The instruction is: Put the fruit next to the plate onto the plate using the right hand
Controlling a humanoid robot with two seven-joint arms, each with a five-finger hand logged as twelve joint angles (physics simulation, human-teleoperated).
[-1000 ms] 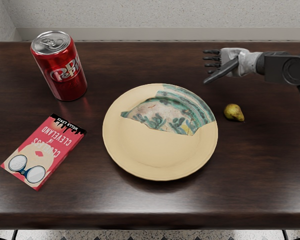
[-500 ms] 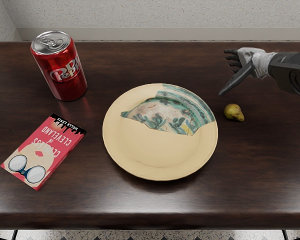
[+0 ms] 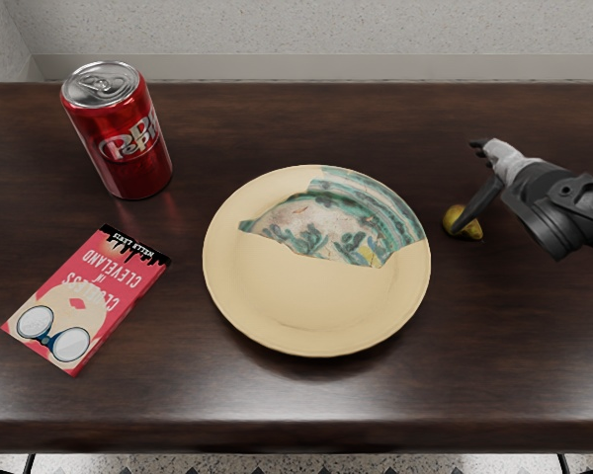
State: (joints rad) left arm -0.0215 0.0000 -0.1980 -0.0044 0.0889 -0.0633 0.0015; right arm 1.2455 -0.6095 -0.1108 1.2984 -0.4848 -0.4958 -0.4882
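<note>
Shows the right robot hand (image 3: 496, 166) in from the right edge, released and grasping nothing, one dark finger (image 3: 479, 197) stretched down slantwise across the pear (image 3: 472, 232); cannot tell whether touching it. Finds that pear lying on the counter (image 3: 306, 118) just beside the right rim of the plate (image 3: 277, 331), not on it. Leaves, well apart on the left side, a red can (image 3: 119, 128) upright at the back and a book (image 3: 84, 296) flat nearer the front.
</note>
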